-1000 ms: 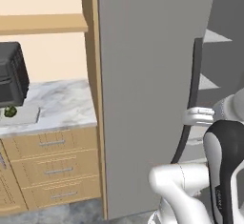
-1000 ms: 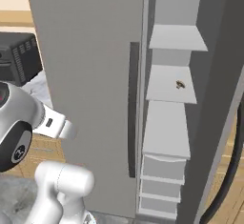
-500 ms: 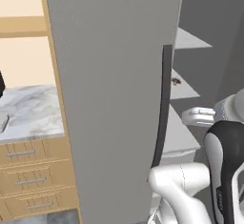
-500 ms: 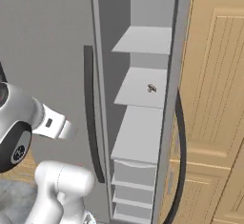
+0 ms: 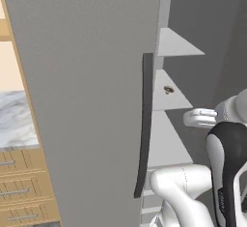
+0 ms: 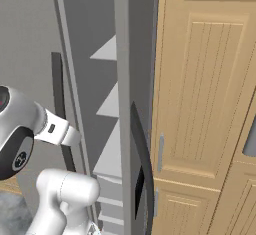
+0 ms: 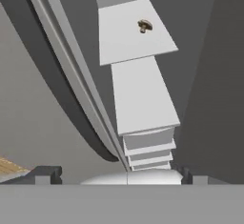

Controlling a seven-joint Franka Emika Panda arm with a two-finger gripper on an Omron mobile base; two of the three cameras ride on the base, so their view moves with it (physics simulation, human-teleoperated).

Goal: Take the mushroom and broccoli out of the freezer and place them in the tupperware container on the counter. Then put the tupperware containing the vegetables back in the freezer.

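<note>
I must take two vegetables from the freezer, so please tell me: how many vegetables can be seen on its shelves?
1. The mushroom lies on an upper shelf of the freezer. No broccoli is visible; it is already out on the counter by the black appliance.

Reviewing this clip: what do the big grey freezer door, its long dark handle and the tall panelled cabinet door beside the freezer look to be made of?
The flat grey freezer door looks like matt painted metal or plastic: even colour, no grain, no shine. Its long dark curved handle looks like matt black plastic or coated metal. The tall panelled cabinet door looks like light wood, tan with faint vertical grooves. All is rendered, so these are guesses.
</note>
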